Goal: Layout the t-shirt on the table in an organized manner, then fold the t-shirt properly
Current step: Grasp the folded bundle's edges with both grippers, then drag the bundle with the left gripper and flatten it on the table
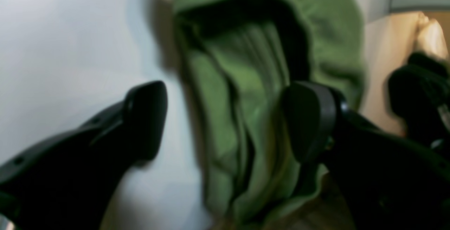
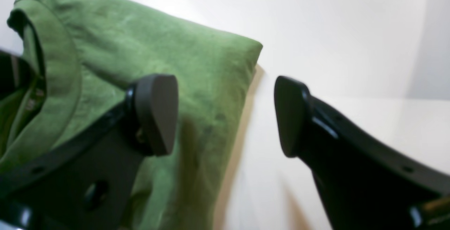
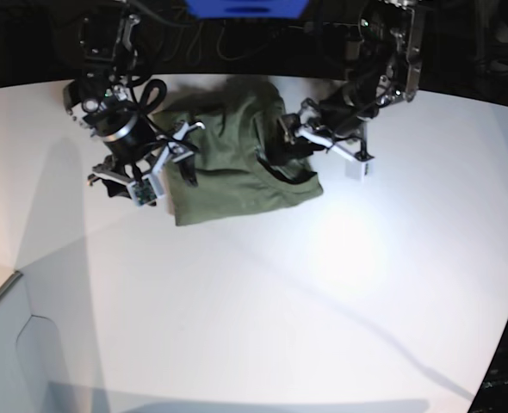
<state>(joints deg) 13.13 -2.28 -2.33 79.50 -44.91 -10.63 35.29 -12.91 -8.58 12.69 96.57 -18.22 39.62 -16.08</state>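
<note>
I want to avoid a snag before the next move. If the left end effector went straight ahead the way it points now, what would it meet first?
Most likely the bunched olive-green cotton t-shirt, which fills the gap ahead of the open left end effector. Depth is blurred, so the exact contact point is uncertain.

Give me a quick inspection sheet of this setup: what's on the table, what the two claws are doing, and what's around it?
Surface: the table is white and matte with a curved edge; shadows fall across it.
Job's things: the t-shirt, olive green, lies bunched and partly folded near the far edge, collar side toward the left gripper.
Clutter: nothing seen.
Grippers: the left gripper has its jaws open astride a fold of the shirt, gripping nothing; the right gripper has its jaws open over the shirt's folded edge, one finger above cloth, the other above bare table.
Cables: dark cables run behind the arms at the far side.
Surroundings: dark background; a blue object sits at the top.
</note>
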